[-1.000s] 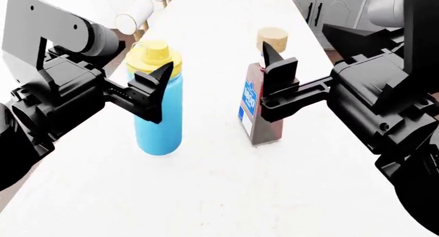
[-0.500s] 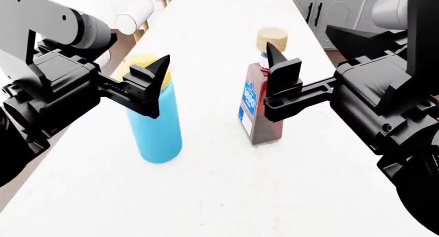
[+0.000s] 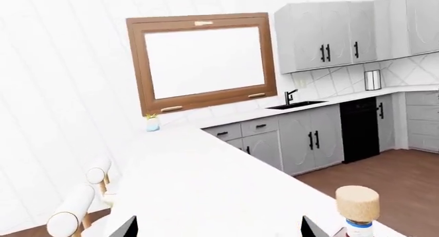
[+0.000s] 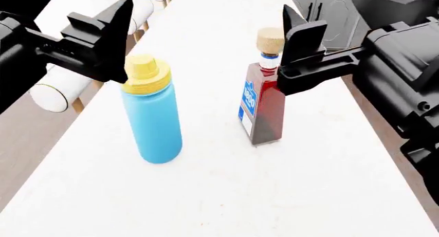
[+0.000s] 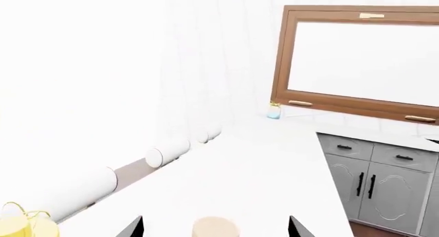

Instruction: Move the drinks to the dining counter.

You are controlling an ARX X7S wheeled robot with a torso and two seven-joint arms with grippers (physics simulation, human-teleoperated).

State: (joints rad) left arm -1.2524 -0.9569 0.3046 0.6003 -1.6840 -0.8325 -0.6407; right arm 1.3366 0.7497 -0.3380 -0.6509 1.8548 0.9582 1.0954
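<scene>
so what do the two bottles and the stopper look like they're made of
Blue flask: matte, opaque body, likely painted metal or plastic, with a yellow ridged lid. Liquor bottle: see-through reddish-brown, so probably glass, with a paper-like blue label. Stopper: speckled tan, apparently cork.

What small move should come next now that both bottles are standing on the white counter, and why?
Probably draw both arms back and up, clear of the bottles. The light-blue flask with the yellow lid and the square dark-brown liquor bottle with the cork stopper stand upright on the long white counter, and the open left gripper and right gripper hold nothing.
</scene>
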